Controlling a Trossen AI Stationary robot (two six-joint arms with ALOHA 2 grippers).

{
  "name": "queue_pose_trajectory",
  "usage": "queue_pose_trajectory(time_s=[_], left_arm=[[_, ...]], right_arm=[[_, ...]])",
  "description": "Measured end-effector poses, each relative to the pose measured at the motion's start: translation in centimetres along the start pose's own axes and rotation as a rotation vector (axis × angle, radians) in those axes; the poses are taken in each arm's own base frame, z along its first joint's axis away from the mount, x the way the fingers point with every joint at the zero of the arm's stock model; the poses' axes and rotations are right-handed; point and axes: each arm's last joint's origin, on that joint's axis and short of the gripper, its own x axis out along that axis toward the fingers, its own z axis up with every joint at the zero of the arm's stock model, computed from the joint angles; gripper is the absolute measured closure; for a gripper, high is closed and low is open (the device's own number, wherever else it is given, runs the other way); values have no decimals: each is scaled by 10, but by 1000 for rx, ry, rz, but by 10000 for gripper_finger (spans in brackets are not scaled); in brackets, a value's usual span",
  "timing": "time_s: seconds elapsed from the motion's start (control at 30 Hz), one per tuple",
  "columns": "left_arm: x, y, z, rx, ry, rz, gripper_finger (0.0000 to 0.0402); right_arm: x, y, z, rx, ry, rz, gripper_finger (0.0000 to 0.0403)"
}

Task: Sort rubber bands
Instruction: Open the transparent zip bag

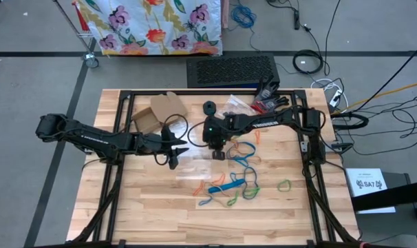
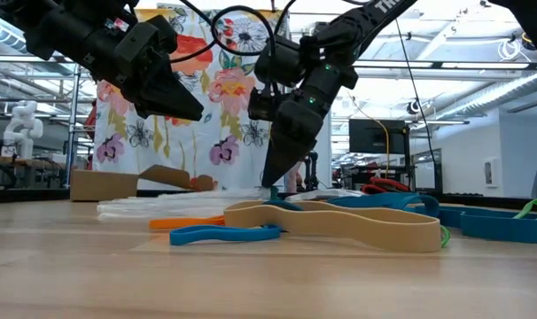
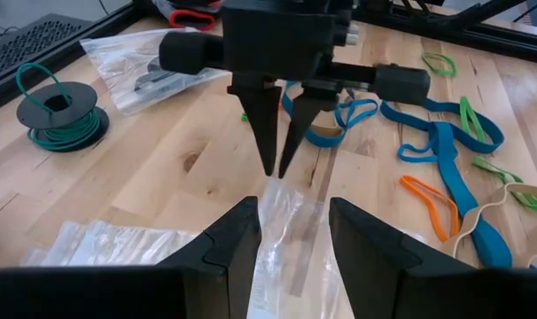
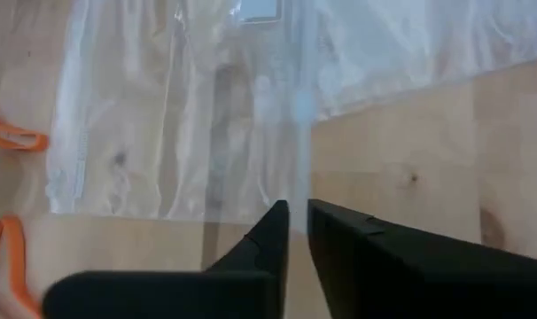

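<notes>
Rubber bands [image 1: 230,186] in blue, green, orange and tan lie loose on the wooden table right of centre, with more of these bands [image 3: 437,151] in the left wrist view and a tan one [image 2: 339,221] nearest the low camera. A clear plastic bag [image 1: 195,164] lies flat at the table's middle. My right gripper [image 1: 218,156] points straight down at that bag's far end, its fingers closed to a narrow slit. My left gripper [image 3: 292,239] is open and hovers to the left of the right one, well off the table [image 2: 193,111]. My right gripper [image 3: 275,170] pinches the clear bag at its far end [image 3: 278,184] between the two fingertips, coming from above and pointing down. A thin ridge of film [image 4: 299,177] runs up into the slit between the fingers. The rest of the bag [image 4: 206,106] lies on the table.
More clear bags [image 3: 118,244] lie left of the held one. A cardboard box [image 1: 160,110], a spool of green wire [image 3: 56,111] and a bag of red and black items [image 1: 267,102] sit toward the far edge. Black frame rails [image 1: 312,172] border the work area.
</notes>
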Motion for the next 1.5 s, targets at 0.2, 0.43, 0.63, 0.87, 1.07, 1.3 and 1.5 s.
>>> queue_pose_trajectory(time_s=[0.2, 0.43, 0.63, 0.87, 1.07, 1.3, 1.5], left_arm=[[0, 0, 0, 0, -1, 0, 261], [0, 0, 0, 0, -1, 0, 261], [0, 0, 0, 0, -1, 0, 261], [0, 0, -1, 3, 7, 1, 261], [0, 0, -1, 3, 6, 1, 261], [0, 1, 0, -2, 0, 10, 261], [0, 1, 4, -14, -39, 5, 261]], right_arm=[[0, 0, 1, 5, -6, -2, 284], [27, -1, -5, 29, 2, -1, 207], [57, -2, -16, 13, 63, -55, 178], [68, 7, -17, 1, 65, -92, 324], [50, 13, -8, -31, 29, -121, 395], [-12, 29, 13, -78, -61, -251, 402], [-33, 51, 17, -146, -78, -403, 403]])
